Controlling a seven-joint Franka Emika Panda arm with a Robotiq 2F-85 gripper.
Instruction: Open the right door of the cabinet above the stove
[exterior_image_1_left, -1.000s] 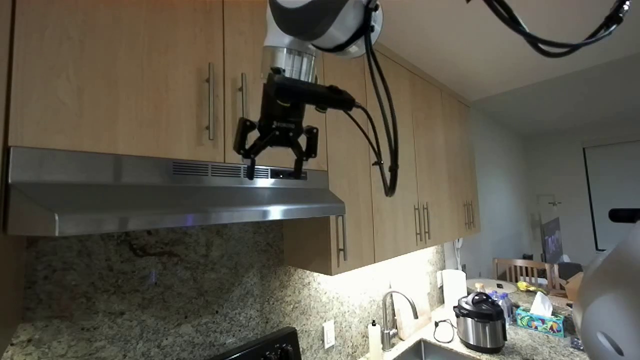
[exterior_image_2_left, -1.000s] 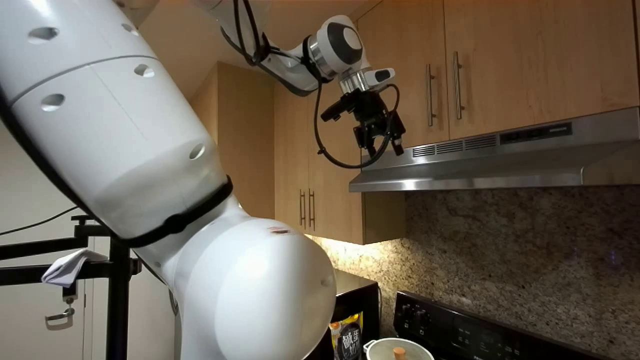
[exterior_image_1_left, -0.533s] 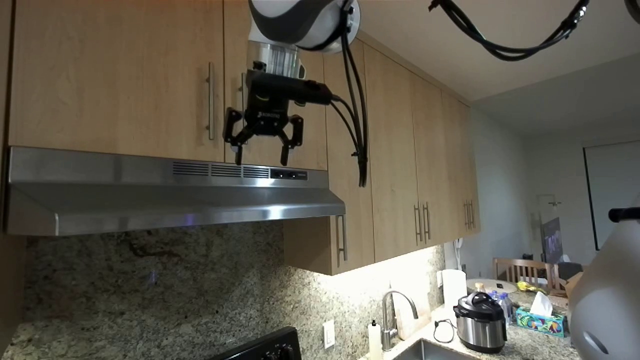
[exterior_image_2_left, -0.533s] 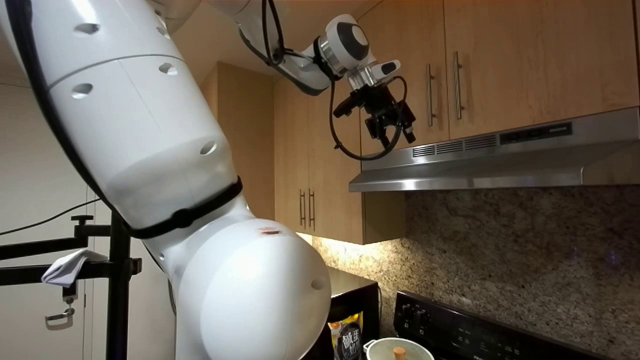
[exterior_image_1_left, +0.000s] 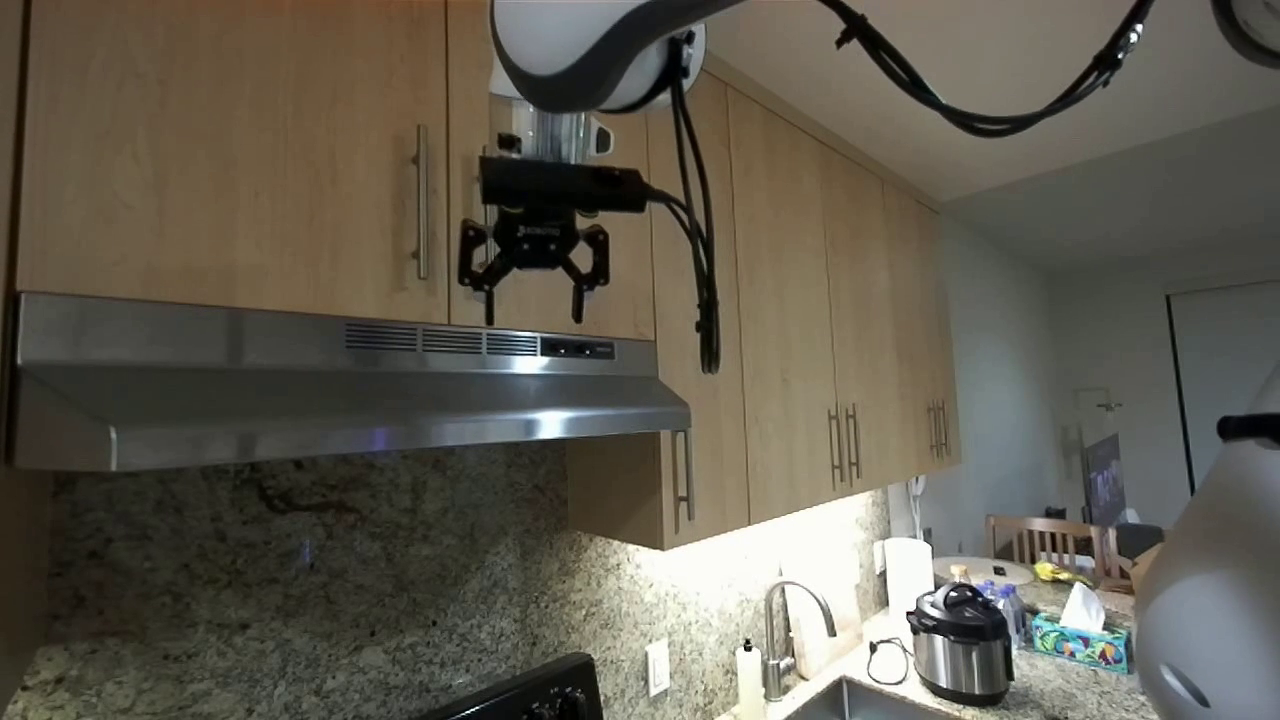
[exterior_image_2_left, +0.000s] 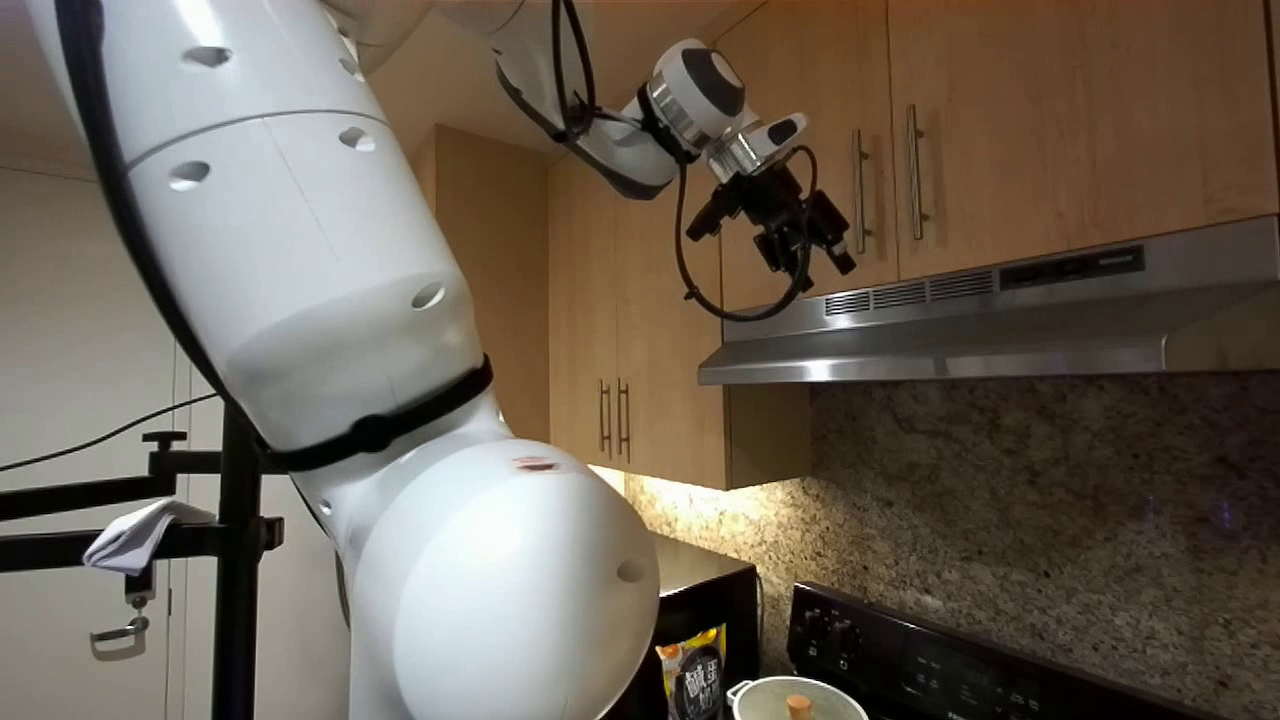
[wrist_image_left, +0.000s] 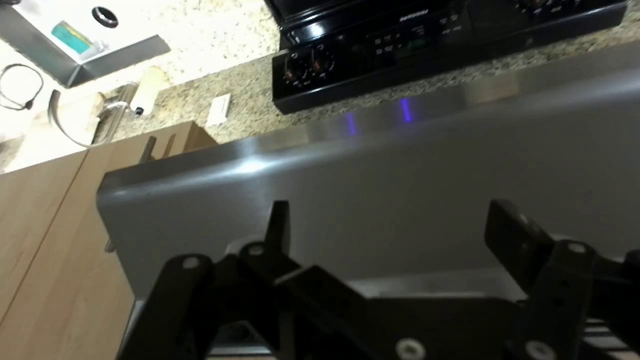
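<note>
one white arm (exterior_image_2_left: 330, 280): nearest, bent, i judge, to reach across to the cabinet (exterior_image_1_left: 340, 165).
black cable (exterior_image_1_left: 708, 310): hangs in a loose loop beside the gripper (exterior_image_1_left: 534, 308), slack probably left for turning.
gripper: stands wide, its fingers (wrist_image_left: 279, 220) well apart and pointing down, nothing between them; such a spread suits taking a bar. both exterior views set it against different halves of the cabinet, so it seems to hang free, out from the line of the worktop's (exterior_image_1_left: 1060, 695) back edge.
range hood (exterior_image_1_left: 330, 405): juts out beneath the cabinet, presumably to catch steam, and leaves an edge the fingers could knock.
bar handle (exterior_image_2_left: 914, 176): upright along the middle seam, likely because the hinge is on the opposite edge; the arm may need to tilt the fingers to grip it.
right door (exterior_image_2_left: 1090, 130): shut, flush with its twin door (exterior_image_1_left: 230, 160), high over the stove (exterior_image_2_left: 930, 665), on the side toward the sink (wrist_image_left: 125, 57).
stove: its black panel stands in line with the worktop's back edge.
soap bottle (exterior_image_1_left: 750, 685): just beside the faucet (exterior_image_1_left: 773, 683) along that edge, likely for washing up.
cooker (exterior_image_1_left: 962, 650) and tissue box (exterior_image_1_left: 1082, 645): farthest, toward the worktop's far edge, perhaps to leave the sink side free.
</note>
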